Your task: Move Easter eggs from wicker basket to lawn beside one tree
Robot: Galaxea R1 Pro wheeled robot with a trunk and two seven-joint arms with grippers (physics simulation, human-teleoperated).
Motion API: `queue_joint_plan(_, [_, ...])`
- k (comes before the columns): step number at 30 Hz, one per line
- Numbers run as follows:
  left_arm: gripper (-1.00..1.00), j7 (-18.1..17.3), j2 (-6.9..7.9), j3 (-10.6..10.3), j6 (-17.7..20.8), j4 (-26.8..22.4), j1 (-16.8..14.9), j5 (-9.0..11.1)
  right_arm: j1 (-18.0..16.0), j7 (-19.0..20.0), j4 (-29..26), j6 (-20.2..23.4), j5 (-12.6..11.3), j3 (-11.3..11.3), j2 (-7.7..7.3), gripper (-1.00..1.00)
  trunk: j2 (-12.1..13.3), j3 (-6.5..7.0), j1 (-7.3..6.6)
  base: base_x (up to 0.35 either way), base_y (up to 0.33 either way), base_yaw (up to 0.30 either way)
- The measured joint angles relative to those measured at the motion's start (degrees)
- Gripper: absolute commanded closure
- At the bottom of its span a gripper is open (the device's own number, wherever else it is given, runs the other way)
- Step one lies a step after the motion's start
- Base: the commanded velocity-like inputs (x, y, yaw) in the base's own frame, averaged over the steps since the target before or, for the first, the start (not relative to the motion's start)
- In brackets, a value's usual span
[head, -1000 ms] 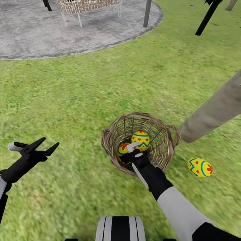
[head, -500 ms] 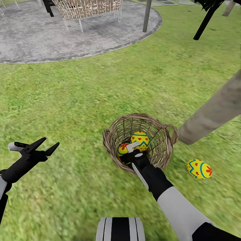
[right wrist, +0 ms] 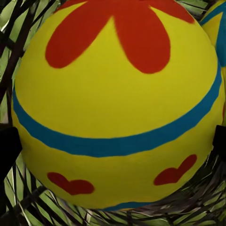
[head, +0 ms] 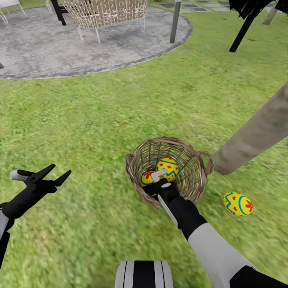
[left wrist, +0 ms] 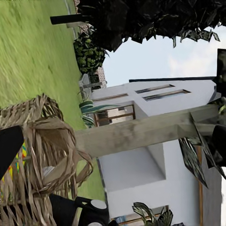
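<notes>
Yellow egg w/ red flower (right wrist: 117, 103) sitting dead ahead of right gripper (head: 157, 185), dark finger edges flanking both sides; jaws open around it, closing not confirmed. Reaching down inside wicker basket (head: 138, 160), lower centre of head view. Second egg (head: 168, 168) lying just behind, touching or nearly. Third egg (head: 237, 203) resting on lawn (head: 100, 120) lower right, near tree trunk (head: 256, 134). Hovering lower left: left gripper (head: 53, 173), jaws apart, holding nothing. Wicker wall crowding lift path.
</notes>
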Motion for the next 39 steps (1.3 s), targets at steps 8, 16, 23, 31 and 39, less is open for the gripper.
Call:
queue_joint_plan(8, [-1.00,0.01,-0.29,-0.06,0.01,-0.03,0.00,0.03,0.00,0.01,-0.50,-0.01,-0.22,-0.21,-0.05,1.00,0.06,1.10,-0.13,0.000,0.000,0.000])
queue_joint_plan(16, [-1.00,0.01,-0.29,-0.06,-0.03,-0.09,0.00,0.07,0.00,0.02,-0.53,-0.02,-0.29,-0.27,-0.08,1.00,0.10,1.76,-0.21,0.000,0.000,0.000])
queue_joint_plan(23, [-1.00,0.02,-0.30,-0.06,-0.07,-0.05,0.00,0.00,0.00,0.01,-0.53,-0.01,-0.25,-0.27,-0.09,1.00,0.13,2.22,-0.26,0.000,0.000,0.000])
queue_joint_plan(31, [-1.00,0.01,-0.38,-0.11,-0.03,-0.09,0.00,0.01,0.00,0.01,-0.53,-0.01,-0.24,-0.24,0.00,1.00,0.22,3.76,-0.44,0.000,0.000,0.000])
queue_joint_plan(39, [-1.00,0.01,-0.38,-0.21,-0.04,-0.09,0.00,0.02,0.00,0.02,-0.53,-0.02,-0.27,0.06,0.01,1.00,0.33,5.53,-0.65,0.000,0.000,0.000])
